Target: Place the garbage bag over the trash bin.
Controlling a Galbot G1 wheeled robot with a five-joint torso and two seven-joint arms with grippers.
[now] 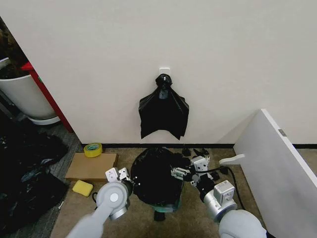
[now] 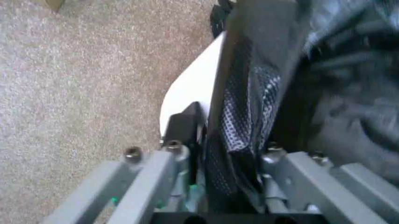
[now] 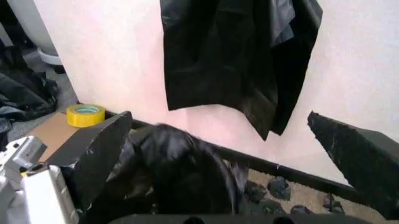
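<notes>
A: Is any brand, label or writing to be read?

B: None can be made out. No readable marking is seen on the roll of yellow tape [image 1: 92, 149], the cardboard sheet [image 1: 91, 166] or the yellow sponge [image 1: 82, 188].

A: What is seen nearest the robot?

B: The left gripper [image 1: 123, 177] is held against the left flank of the garbage bag [image 1: 156, 176]. In the left wrist view its fingers [image 2: 240, 116] are clamped on a fold of the black film, with the cream-white wall of the trash bin [image 2: 190, 88] pressed alongside. The right gripper [image 1: 184, 172] is set at the bag's right side; in the right wrist view its two black fingers [image 3: 93, 154] are spread wide apart, nothing being held between them, and the bag's crinkled top is seen just inside the one nearer the tape.

A: How does the bag look, and where is it?

B: It is glossy, black and heavily crinkled, draped over the trash bin between the two grippers. The bin is covered by it almost wholly in the head view; a greenish base is glimpsed beneath.

A: And farther off?

B: Small black scraps [image 1: 195, 151] are scattered by the skirting. A knotted black bag [image 1: 163, 111] is hung on the wall [image 1: 223, 59] above. A white planter pot [image 1: 22, 96] is seen far left, a white panel [image 1: 277, 168] at right.
</notes>
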